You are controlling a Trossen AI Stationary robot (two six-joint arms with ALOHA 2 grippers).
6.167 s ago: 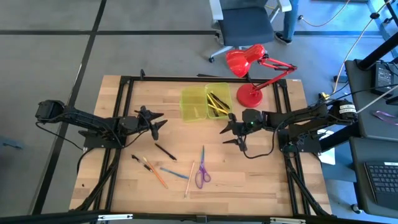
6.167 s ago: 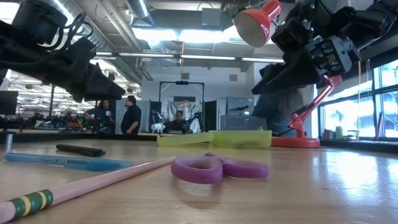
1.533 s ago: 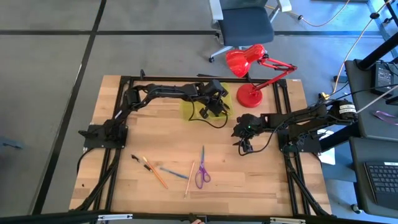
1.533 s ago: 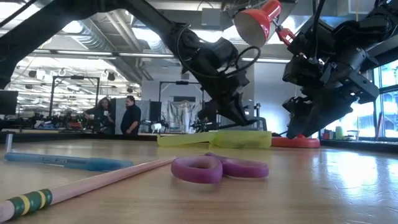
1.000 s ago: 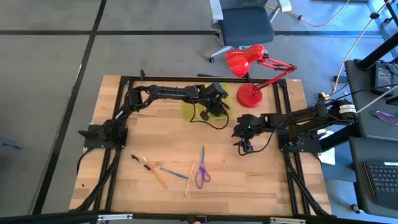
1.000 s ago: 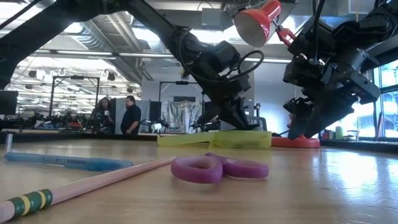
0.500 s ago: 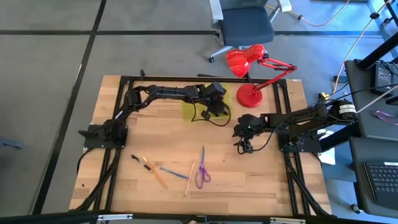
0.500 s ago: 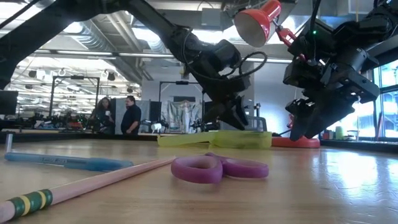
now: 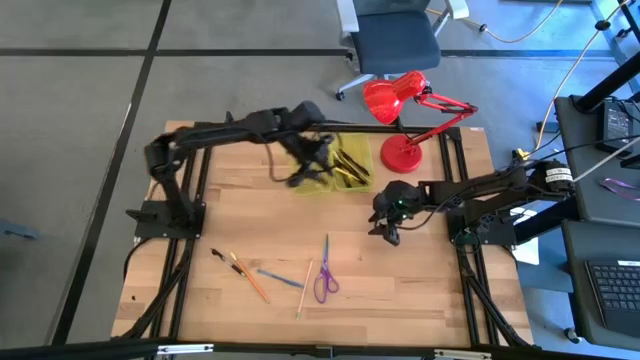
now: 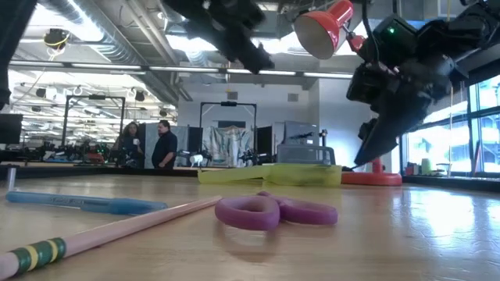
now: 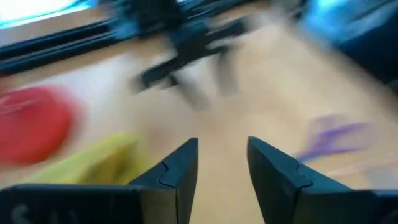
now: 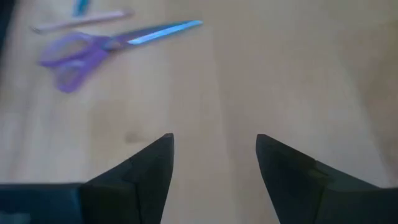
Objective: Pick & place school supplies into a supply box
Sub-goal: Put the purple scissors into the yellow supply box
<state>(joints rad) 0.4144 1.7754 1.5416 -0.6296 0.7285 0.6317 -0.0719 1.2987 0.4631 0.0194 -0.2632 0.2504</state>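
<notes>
Scissors (image 9: pixel 324 280) look like our next pick: they lie flat on the wood near the front of the table (image 9: pixel 430 290), purple handles toward the front edge, blades pointing back toward the supply box (image 9: pixel 330 166). Right gripper (image 9: pixel 385 232) hangs just above the table between box and scissors, fingers spread with nothing between them; its wrist view looks down on bare wood with the scissors ahead. Left gripper (image 9: pixel 312 160) is up over the left half of the box, fingers apart and empty as far as we can tell from its blurred wrist view. Box sits open at the back beside the red lamp (image 9: pixel 400 120), with several pens already in its right half. Pink pencil (image 9: pixel 304 287) lies just beside the scissors, blue pen (image 9: pixel 278 277) and orange pencil (image 9: pixel 250 282) further left. For a clean grab we'd bring the right gripper down square over the blades or the pivot, not the handle loops, and close across the narrow width. Keep clear of the pink pencil so it doesn't get dragged. Lift level, then drop lengthwise into a box half, staying clear of the left arm.
</notes>
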